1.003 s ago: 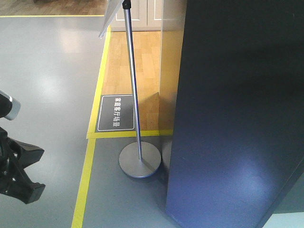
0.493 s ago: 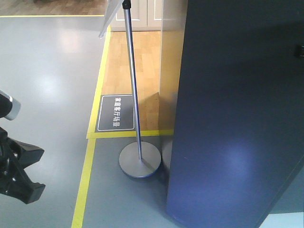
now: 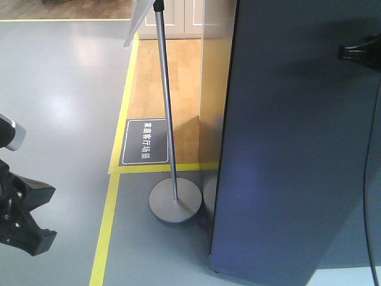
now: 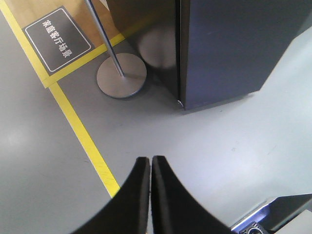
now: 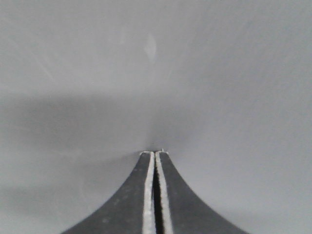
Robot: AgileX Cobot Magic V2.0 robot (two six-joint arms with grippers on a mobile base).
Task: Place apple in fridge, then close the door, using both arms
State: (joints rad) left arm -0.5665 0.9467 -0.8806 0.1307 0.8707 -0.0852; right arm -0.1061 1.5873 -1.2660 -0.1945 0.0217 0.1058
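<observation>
The door (image 3: 286, 149) is a tall dark grey panel that fills the right of the front view. Beside its left edge stands the fridge's reflective side (image 3: 213, 101). The fridge's inside is hidden and the apple is out of view. My right gripper (image 3: 359, 50) is at the door's upper right; in the right wrist view it (image 5: 154, 153) is shut and empty, tips against the grey door face (image 5: 156, 73). My left arm (image 3: 21, 220) hangs low at the left. My left gripper (image 4: 150, 160) is shut and empty above the floor, apart from the door's bottom corner (image 4: 183, 103).
A metal post (image 3: 166, 107) on a round base (image 3: 175, 200) stands just left of the fridge. Yellow floor tape (image 3: 107, 226) edges a wooden floor area with a dark floor sign (image 3: 144, 142). Grey floor lies to the left.
The door has swung further round, its lower edge moving out to the right. My right gripper has come into the front view at the door's upper right. The left arm has not moved.
</observation>
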